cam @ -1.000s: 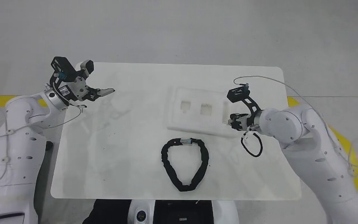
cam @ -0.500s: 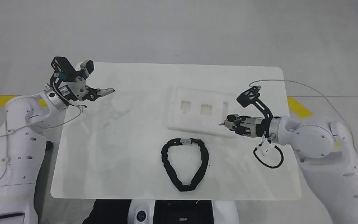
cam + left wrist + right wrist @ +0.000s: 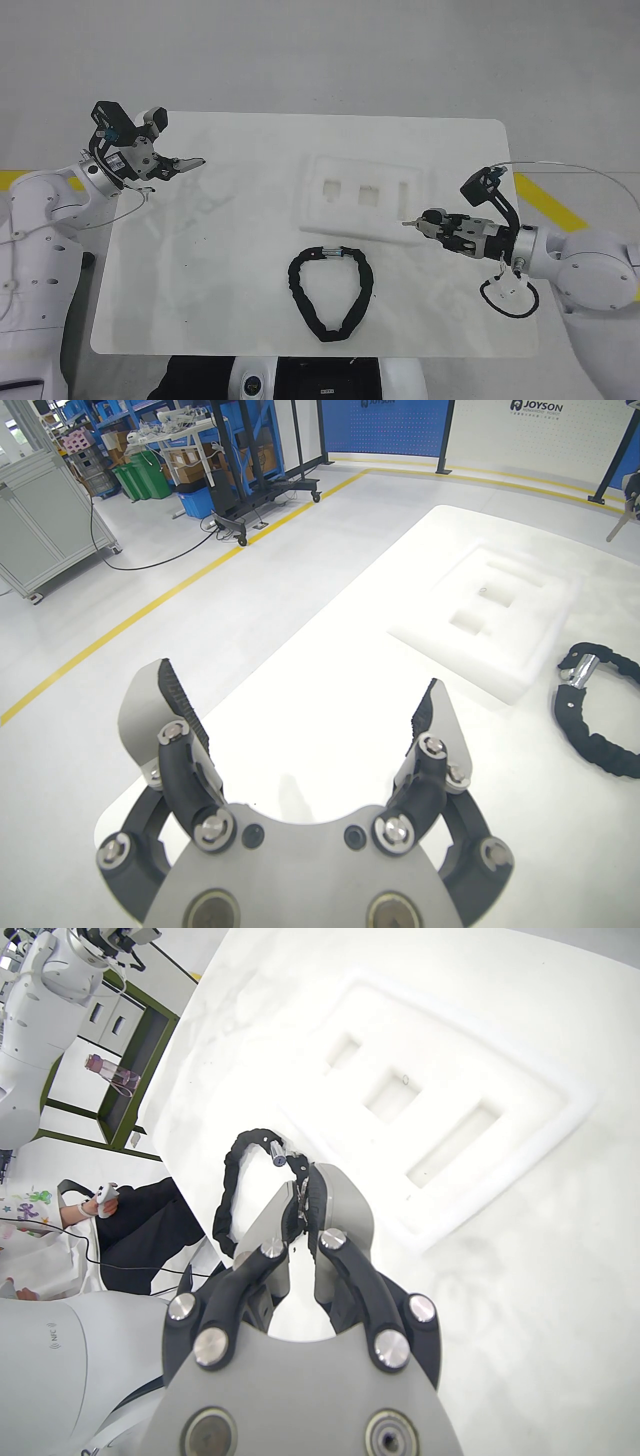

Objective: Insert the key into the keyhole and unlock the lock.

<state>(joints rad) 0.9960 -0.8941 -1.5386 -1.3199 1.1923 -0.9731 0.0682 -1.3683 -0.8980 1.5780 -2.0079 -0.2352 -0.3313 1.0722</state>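
Note:
A black cable lock [image 3: 330, 292] lies in a loop near the table's front middle, its silver cylinder [image 3: 328, 252] on the far side. My right gripper [image 3: 424, 222] hovers to the right of the lock, shut on a small metal key [image 3: 406, 223] that points left. In the right wrist view the key [image 3: 301, 1200] is pinched between the pads, with the cylinder's end [image 3: 276, 1155] and the lock [image 3: 224, 1193] just beyond. My left gripper [image 3: 186, 163] stands open and empty at the table's far left [image 3: 297, 680]; from there the lock [image 3: 595, 737] is far off.
A white foam tray [image 3: 312, 200] with three rectangular pockets lies behind the lock, seen also as the tray [image 3: 505, 665] and the tray [image 3: 505, 1198]. A black cable loop [image 3: 508, 296] hangs from the right wrist over the table.
The right arm has swung its wrist out to the right and toward the front, away from the tray's right pocket; its fingers now point left with the key. The left arm has not moved.

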